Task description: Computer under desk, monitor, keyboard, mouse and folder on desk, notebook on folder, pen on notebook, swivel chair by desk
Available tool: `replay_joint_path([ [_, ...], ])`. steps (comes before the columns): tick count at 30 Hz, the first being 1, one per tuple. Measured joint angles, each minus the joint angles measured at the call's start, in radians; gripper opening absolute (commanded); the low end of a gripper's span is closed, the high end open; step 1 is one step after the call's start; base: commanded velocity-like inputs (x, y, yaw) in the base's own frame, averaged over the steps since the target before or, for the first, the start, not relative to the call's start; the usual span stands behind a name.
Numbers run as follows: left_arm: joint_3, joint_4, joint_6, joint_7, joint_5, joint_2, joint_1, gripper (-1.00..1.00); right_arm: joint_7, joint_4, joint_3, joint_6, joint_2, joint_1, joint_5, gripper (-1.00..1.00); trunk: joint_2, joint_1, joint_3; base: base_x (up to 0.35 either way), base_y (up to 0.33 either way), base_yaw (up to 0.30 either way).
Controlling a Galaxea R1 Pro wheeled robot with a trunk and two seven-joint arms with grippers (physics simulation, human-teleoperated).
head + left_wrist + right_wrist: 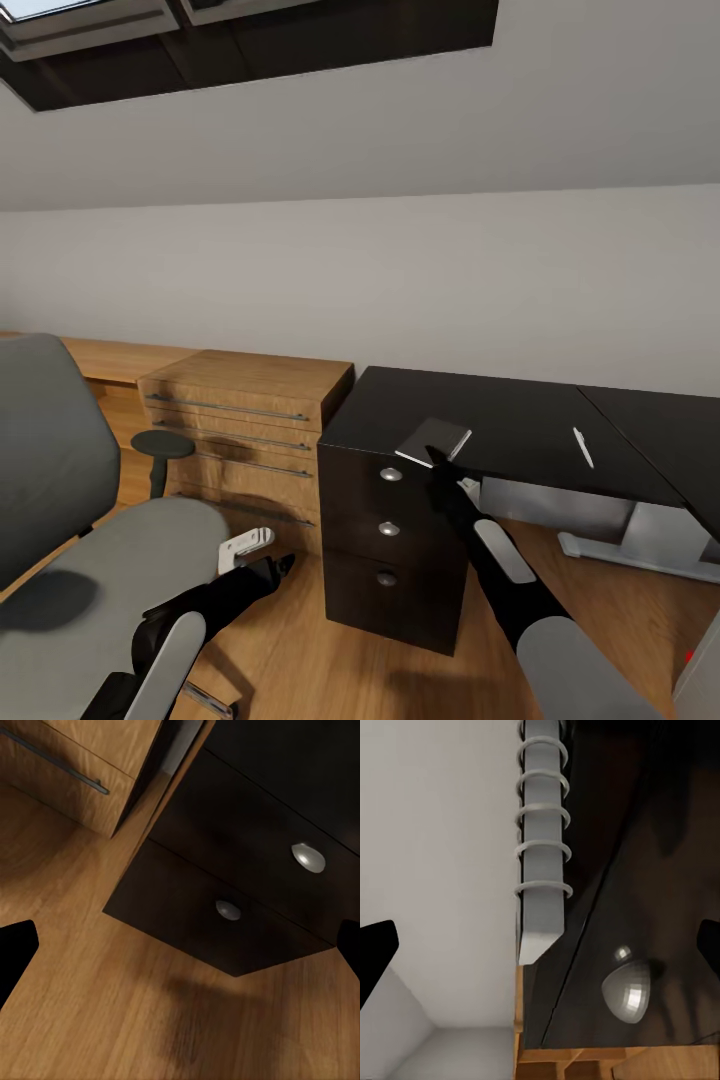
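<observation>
Swivel chair [70,540] cut by frame edge

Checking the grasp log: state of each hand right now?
Left hand: open, holding nothing, low over the floor by the desk drawers.
Right hand: fingers spread at the notebook on the desk edge; grip cannot be told.

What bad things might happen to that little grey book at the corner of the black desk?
1. The notebook sits at the front edge of the desk, partly over the drawers. If the right gripper nudges it clumsily, it might slide off onto the floor.
2. The right wrist view shows the fingers spread wide beside its spiral edge, so a poor grip may slip.
3. The pen lies nearby; a sweeping arm might knock it.
</observation>
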Motion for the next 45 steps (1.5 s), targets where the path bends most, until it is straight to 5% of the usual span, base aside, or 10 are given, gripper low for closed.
replay_joint_path([
  [7, 0.000, 0.001, 0.000, 0.000, 0.000, 0.000, 0.000, 1.00, 0.002, -0.002, 0.001, -0.062, 0.002, 0.000, 0.092, 1.00, 0.000, 0.000, 0.000, 0.000, 0.000, 0.000],
  [23, 0.000, 0.002, 0.000, 0.000, 0.000, 0.000, 0.000, 1.00, 0.002, -0.004, 0.001, -0.072, 0.007, 0.000, 0.106, 1.00, 0.000, 0.000, 0.000, 0.000, 0.000, 0.000],
  [24, 0.000, 0.002, 0.000, 0.000, 0.000, 0.000, 0.000, 1.00, 0.002, -0.004, 0.001, -0.072, 0.007, 0.000, 0.106, -1.00, 0.000, 0.000, 0.000, 0.000, 0.000, 0.000],
  [45, -0.002, 0.002, 0.000, 0.000, 0.002, 0.000, 0.000, 1.00, 0.006, -0.009, 0.000, -0.092, 0.009, 0.000, 0.113, -1.00, 0.000, 0.000, 0.000, 0.000, 0.000, 0.000],
])
